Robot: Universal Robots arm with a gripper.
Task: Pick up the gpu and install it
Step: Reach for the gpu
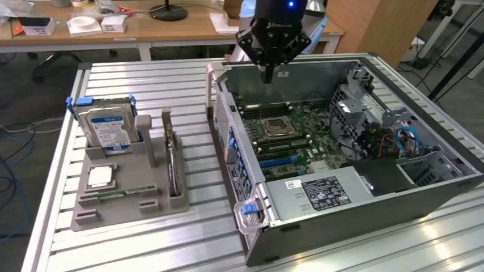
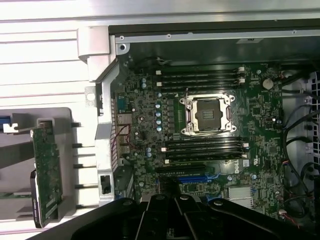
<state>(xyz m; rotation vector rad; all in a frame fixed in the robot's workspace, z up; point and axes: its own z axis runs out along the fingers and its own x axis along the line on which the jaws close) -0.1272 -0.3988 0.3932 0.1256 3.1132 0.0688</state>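
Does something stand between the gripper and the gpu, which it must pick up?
Yes. The gripper hangs over the open computer case, while the gpu stands on edge in the gray holder outside it, toward the exterior view's left. The case's side wall rises between them. Nothing else visible is in the way.

Layout from the exterior view: open PC case [image 1: 340, 170] sits on the bench [image 1: 151, 85], towards the exterior view's right. Motherboard [image 1: 302, 133] lies flat on the case floor. CPU socket [image 1: 276, 129] is mid-board, with memory slots [image 1: 266, 106] on both sides of it. Power supply [image 1: 318, 192] is in the near end of the case. Parts holder [image 1: 124, 198] is on the bench just beside the case, on the exterior view's left. Hard drive [image 1: 110, 127] stands upright at the holder's far end. I see the gpu [image 1: 174, 164] standing on edge in the slot nearest the case. End effector [image 1: 267, 76] hangs over the motherboard, well apart from the gpu.
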